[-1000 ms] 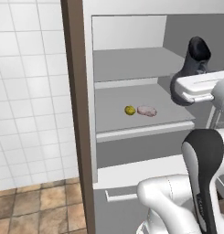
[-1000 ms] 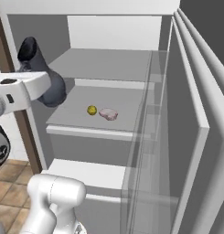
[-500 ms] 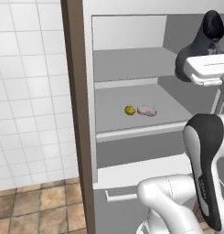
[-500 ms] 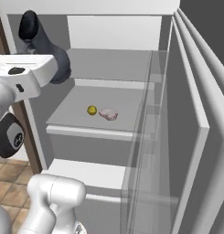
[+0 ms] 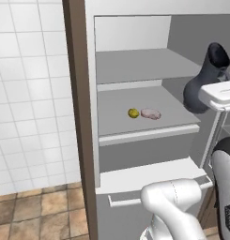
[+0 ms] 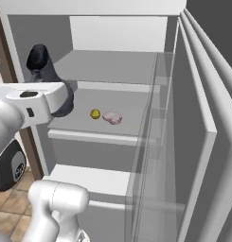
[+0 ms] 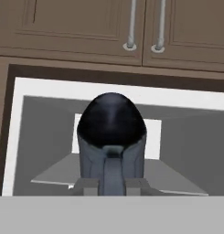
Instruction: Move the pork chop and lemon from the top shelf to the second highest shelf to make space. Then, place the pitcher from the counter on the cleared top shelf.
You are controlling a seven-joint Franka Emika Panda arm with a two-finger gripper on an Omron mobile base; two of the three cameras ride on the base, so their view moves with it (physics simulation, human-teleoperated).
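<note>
**Pitcher held at fridge mouth**

Lemon [image 5: 133, 113] and pork chop [image 5: 151, 114] side by side on second highest shelf [image 6: 89, 137]; top shelf [image 5: 130, 84] bare. Jaws clamped on pitcher [image 7: 112, 137], carried outside the opening. Risk: belly clipping top shelf rim or fridge wall on entry, twisting the grip. Forearm roughly level at top-shelf height, pitcher upright.

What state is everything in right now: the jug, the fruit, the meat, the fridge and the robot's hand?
Jug: upright, held up in front of the fridge.
Lemon: resting on the second shelf.
Pork chop: lying flat beside the lemon.
Top shelf: bare.
Fridge door: open.
Hand: shut on the jug.
</note>
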